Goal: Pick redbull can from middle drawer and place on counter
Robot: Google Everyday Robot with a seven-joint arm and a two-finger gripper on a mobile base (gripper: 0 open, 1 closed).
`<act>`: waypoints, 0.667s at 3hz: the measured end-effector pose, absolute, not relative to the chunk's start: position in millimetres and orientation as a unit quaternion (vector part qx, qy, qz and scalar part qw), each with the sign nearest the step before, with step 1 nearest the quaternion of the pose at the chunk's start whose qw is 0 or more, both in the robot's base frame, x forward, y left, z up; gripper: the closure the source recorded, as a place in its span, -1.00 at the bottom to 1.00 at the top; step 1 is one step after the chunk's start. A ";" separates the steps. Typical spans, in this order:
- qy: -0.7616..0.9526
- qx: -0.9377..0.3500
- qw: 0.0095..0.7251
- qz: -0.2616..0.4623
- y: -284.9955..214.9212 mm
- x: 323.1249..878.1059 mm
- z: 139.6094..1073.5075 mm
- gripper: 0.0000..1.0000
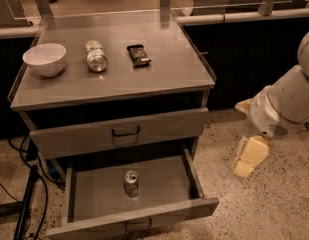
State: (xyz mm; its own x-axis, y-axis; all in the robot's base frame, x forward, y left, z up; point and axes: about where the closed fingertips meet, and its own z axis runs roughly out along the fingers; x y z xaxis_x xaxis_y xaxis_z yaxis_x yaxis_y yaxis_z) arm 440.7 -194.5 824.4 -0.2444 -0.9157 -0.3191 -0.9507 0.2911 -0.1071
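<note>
The redbull can (pixel 131 183) stands upright on the floor of the open middle drawer (pixel 166 181), near its centre. The drawer is pulled out toward me, and its front panel with a loop handle is at the bottom. The counter (pixel 164 69) is the grey steel cabinet top above it. My gripper (pixel 250 157), pale yellow, hangs below the white arm (pixel 286 104) to the right of the cabinet. It is over the speckled floor, at about the height of the drawer and apart from it, and it holds nothing that I can see.
On the counter are a white bowl (pixel 44 59) at the left, a fatter silver can (pixel 96 57) lying on its side, and a dark snack packet (pixel 138 54). The top drawer (pixel 119 132) is shut. Black cables (pixel 29 194) lie on the floor at the left.
</note>
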 end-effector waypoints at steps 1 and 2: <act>0.783 -0.591 0.172 0.082 -181.1 440.0 780.3 -1.00; 0.787 -0.581 0.167 0.122 -165.9 435.6 737.0 -1.00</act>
